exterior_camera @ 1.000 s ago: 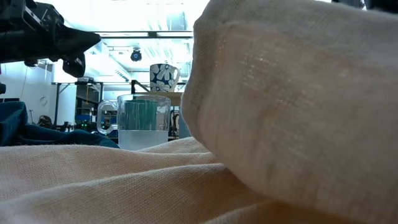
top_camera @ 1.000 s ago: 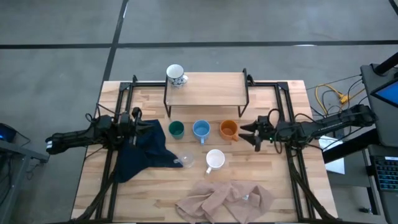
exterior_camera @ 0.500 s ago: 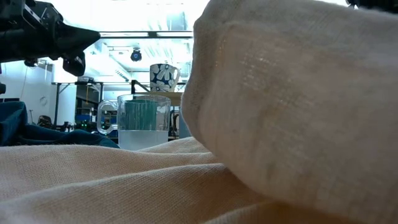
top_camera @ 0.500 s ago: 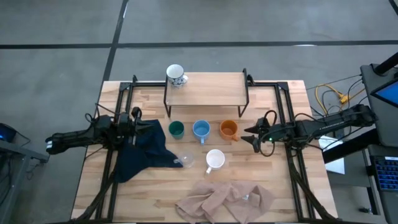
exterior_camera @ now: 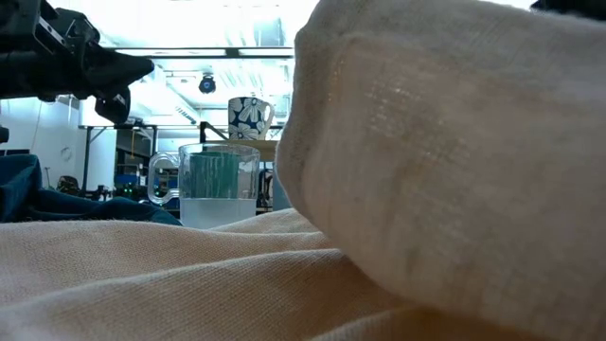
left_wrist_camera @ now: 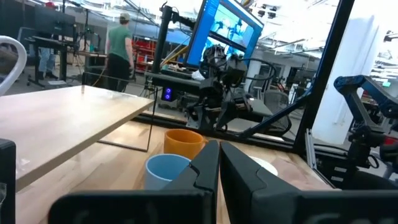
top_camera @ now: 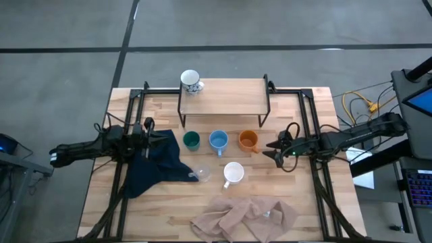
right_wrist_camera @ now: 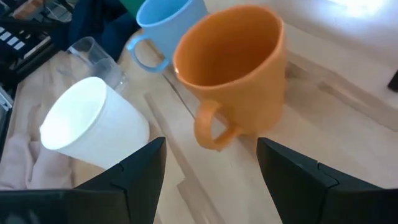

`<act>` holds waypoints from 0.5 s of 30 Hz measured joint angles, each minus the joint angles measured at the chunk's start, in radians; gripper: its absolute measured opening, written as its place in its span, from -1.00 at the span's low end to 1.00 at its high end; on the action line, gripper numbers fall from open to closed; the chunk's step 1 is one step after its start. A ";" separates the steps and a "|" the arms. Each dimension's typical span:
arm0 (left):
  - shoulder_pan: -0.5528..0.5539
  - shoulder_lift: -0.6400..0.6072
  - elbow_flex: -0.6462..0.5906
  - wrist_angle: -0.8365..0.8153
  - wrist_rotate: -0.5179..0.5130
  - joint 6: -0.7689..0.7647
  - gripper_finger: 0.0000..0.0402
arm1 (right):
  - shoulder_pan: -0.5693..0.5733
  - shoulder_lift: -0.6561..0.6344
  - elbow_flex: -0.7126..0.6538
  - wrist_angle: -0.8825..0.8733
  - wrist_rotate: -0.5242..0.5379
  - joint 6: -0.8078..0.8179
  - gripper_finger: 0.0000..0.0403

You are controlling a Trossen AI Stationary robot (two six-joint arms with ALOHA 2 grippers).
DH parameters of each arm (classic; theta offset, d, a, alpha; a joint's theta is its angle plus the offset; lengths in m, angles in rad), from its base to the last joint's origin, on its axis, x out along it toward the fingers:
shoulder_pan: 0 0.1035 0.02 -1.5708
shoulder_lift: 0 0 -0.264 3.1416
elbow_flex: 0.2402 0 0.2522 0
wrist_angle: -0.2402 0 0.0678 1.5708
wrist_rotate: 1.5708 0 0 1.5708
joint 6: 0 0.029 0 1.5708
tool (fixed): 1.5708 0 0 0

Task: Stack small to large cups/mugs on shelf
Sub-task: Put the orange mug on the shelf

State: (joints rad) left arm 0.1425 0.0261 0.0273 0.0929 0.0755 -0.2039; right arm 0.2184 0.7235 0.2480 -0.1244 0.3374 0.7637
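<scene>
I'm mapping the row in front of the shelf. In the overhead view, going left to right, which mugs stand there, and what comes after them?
Dark green mug → light blue mug → orange mug → right gripper, open beside the orange mug.

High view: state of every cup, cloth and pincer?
patterned mug: upright on the shelf
green mug: upright on table
blue mug: upright on table
orange mug: upright on table
white mug: upright
glass cup: beside blue cloth
beige cloth: crumpled
left pincer: shut, empty
right pincer: open, near orange mug
</scene>
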 joint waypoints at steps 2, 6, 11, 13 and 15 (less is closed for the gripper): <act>0.000 0.000 0.000 0.000 0.000 0.000 -1.00 | 0.000 0.000 -0.010 0.017 0.000 0.007 0.21; 0.000 0.000 0.000 0.000 0.000 0.000 -1.00 | 0.000 0.000 -0.037 0.065 0.000 0.007 0.21; 0.000 0.000 0.000 0.000 -0.001 0.001 -1.00 | 0.003 0.000 -0.068 0.062 -0.019 0.066 0.21; 0.000 0.000 0.000 0.000 -0.001 0.001 -1.00 | 0.017 0.000 -0.069 0.066 -0.048 0.076 0.21; 0.000 0.000 0.000 0.000 -0.001 0.001 -1.00 | 0.040 0.000 -0.068 0.086 -0.057 0.086 0.21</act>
State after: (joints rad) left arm 0.1425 0.0257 0.0269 0.0926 0.0747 -0.2031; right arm 0.2581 0.7235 0.1804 -0.0382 0.2799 0.8500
